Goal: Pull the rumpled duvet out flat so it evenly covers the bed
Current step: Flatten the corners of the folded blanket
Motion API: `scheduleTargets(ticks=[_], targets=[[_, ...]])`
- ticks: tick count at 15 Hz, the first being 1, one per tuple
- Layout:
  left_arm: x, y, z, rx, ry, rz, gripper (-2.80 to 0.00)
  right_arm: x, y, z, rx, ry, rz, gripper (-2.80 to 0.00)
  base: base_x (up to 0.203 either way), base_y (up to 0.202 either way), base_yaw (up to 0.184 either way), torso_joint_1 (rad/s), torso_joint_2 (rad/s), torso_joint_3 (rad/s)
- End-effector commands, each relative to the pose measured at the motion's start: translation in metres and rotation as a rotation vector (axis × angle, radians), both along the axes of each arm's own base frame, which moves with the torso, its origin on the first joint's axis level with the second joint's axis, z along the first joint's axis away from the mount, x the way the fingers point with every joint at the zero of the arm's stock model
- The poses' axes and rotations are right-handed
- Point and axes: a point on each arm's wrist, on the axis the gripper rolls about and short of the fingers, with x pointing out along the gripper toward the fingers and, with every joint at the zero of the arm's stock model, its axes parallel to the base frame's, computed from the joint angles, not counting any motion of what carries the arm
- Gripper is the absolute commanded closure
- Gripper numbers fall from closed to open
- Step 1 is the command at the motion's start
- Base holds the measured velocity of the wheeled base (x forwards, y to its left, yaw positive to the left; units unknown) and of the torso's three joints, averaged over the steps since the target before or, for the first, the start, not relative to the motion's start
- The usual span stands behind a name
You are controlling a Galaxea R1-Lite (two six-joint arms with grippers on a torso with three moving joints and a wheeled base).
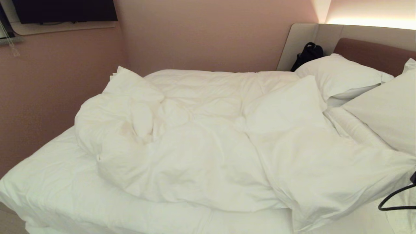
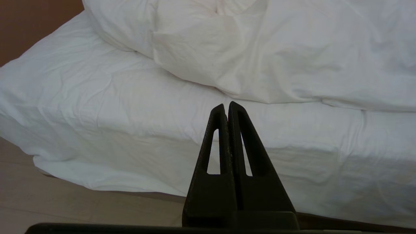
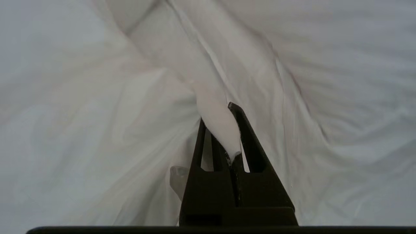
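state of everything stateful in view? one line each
duvet: rumpled, bunched mid-bed, not flat
bed: sheet bare along near edge and left corner
pillows: at headboard, uncovered
left gripper: shut, empty, clear of the bed
right gripper: shut on duvet fold

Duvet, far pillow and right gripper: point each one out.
duvet point(image 1: 208, 152): head view, on its rumpled middle.
far pillow point(image 1: 338, 76): head view, on its top face, by the headboard.
right gripper point(image 3: 224, 130): right wrist view, between its fingertips, where a fold of duvet is pinched.
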Motion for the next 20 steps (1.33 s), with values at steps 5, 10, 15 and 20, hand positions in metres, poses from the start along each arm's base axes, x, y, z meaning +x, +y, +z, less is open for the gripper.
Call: scheduleTargets(ticks=[5, 10, 15, 20], targets=[[0.000, 0.000, 0.000, 0.000, 0.000, 0.000, 0.00, -0.033, 0.021, 0.051, 0.260, 0.286, 0.051, 0.00, 0.000, 0.000, 0.000, 0.000, 0.00, 0.000], [0.000, 0.000, 0.000, -0.001, 0.001, 0.000, 0.00, -0.065, 0.040, 0.066, 0.303, 0.369, 0.070, 0.00, 0.000, 0.000, 0.000, 0.000, 0.00, 0.000], [0.000, 0.000, 0.000, -0.001, 0.001, 0.000, 0.00, -0.100, 0.060, 0.063, 0.260, 0.339, 0.065, 0.00, 0.000, 0.000, 0.000, 0.000, 0.00, 0.000], [0.000, 0.000, 0.000, -0.001, 0.001, 0.000, 0.00, -0.126, 0.071, 0.045, 0.228, 0.340, -0.046, 0.00, 0.000, 0.000, 0.000, 0.000, 0.00, 0.000]])
